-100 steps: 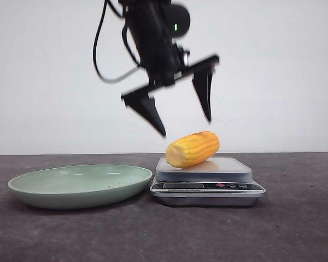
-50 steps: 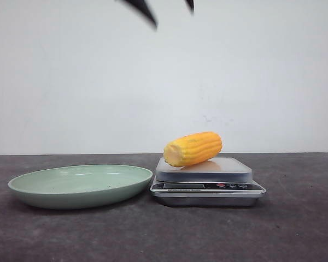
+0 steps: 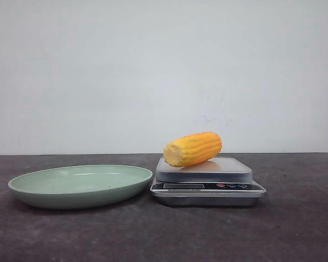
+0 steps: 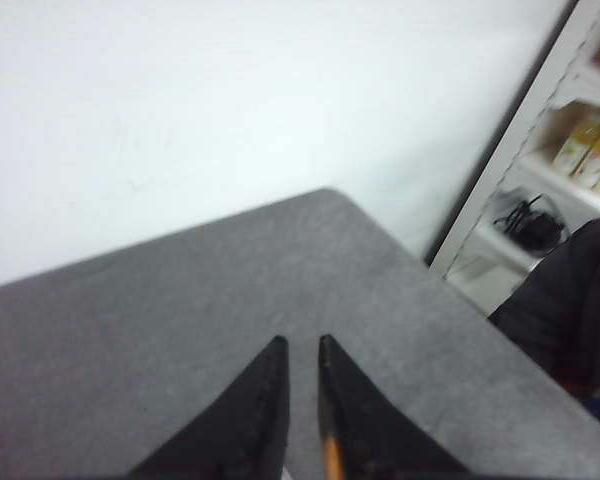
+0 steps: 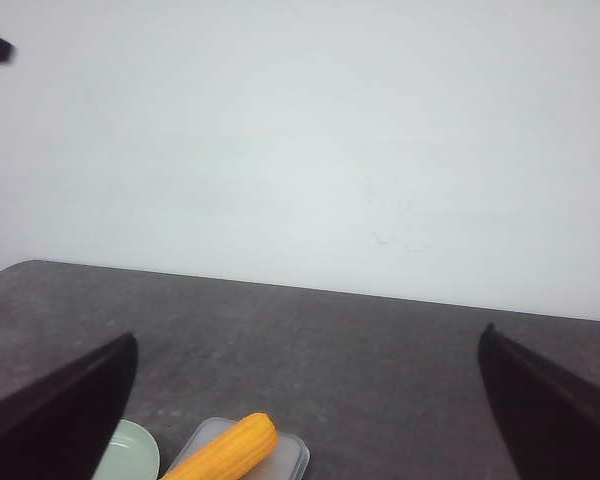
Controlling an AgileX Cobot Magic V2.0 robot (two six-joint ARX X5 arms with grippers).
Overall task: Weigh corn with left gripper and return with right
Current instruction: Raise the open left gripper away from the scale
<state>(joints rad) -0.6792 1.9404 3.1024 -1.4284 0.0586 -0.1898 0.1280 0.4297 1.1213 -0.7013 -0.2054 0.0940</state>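
Background: plain white wall (image 3: 164,71) behind a dark grey table (image 3: 164,234); both wrist views show the same wall and table top.
Corn: the corn (image 3: 193,148) lies on its side on the platform of the scale (image 3: 208,180), with the paler cut end pointing to the left and a little toward the near side. It touches only the platform. In the right wrist view the corn (image 5: 222,450) shows from above, lying along the platform.
Scale: a silver kitchen scale, right of the middle of the table, with a dark display strip and small buttons on its near face. I cannot read the display.
Plate: a pale green shallow plate (image 3: 79,185) stands left of the scale, and their edges almost touch. Nothing lies in it.
Left gripper: the left gripper (image 4: 301,350) does not appear in the front view. In its own wrist view the two black pointed fingers (image 4: 255,410) are close together, with only a thin gap between the tips, and they hold nothing. Under them is bare table, near a far corner of it.
Right gripper: the right gripper (image 5: 305,400) is spread wide, one black finger at each side of its wrist view, and it holds nothing. It is above the table and well apart from the corn.
Side of room: a white shelf (image 4: 540,190) with small boxes stands beyond the table edge in the left wrist view.
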